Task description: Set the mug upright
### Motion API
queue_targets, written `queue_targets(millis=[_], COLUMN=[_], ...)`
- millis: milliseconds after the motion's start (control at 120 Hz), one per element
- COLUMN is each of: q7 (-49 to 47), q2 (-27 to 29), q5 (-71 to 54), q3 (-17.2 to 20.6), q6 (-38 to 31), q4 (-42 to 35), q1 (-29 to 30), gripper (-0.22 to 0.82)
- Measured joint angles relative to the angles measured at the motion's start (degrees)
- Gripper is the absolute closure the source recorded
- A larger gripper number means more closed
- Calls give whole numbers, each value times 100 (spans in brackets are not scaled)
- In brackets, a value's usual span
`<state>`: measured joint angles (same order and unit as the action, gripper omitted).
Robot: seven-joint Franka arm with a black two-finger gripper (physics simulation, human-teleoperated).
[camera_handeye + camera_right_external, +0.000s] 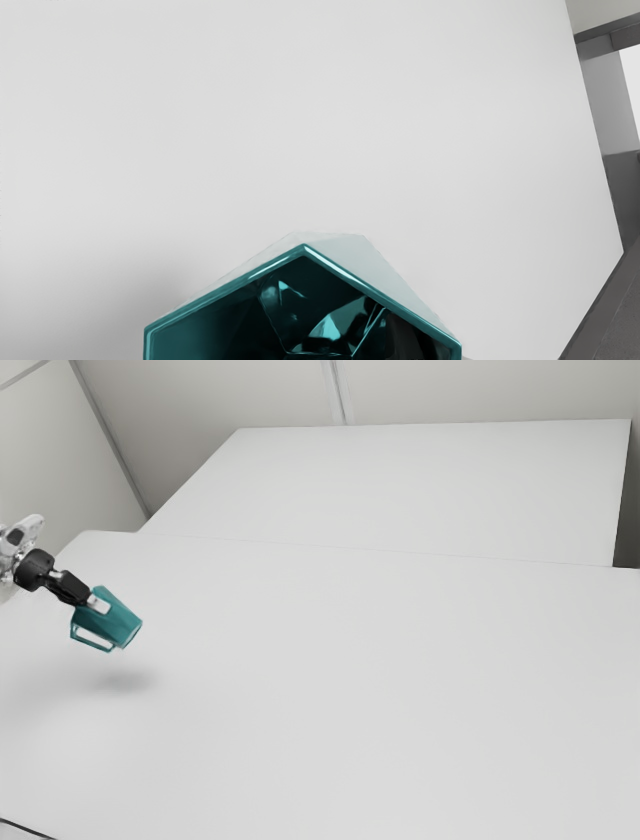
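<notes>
The pale tabletop (370, 690) spreads broadly, offering ample room to the exterior view's right for a landing. Toward that view's left, on its near half, the teal mug (112, 622) hangs tilted above the table, its soft shadow (125, 682) apart beneath it. The black gripper (98, 603) appears to be pinching the mug by its wall, since the mug is carried clear of the surface. The rim (304, 248) faces back toward the hand, so the base seems to point obliquely down and away.

The step in hand is likely levelling the mug: the wrist should roll slowly until the base faces straight down, then lower it gently. The handle (92, 644), on the lower side, could touch first; only a flat base should prompt release.
</notes>
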<state>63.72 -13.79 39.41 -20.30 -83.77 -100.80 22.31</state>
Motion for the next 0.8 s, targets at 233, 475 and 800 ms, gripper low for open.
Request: queue_targets(millis=[233,475,800], q7=[-700,-1665,-3104], q2=[593,1084,1403], q5=[-1258,-2390,-3459], q3=[506,1111,1707], q6=[-950,-1585,-2379], q4=[-254,-448,-981], q1=[-841,-1280,-1923], gripper=[79,79,79])
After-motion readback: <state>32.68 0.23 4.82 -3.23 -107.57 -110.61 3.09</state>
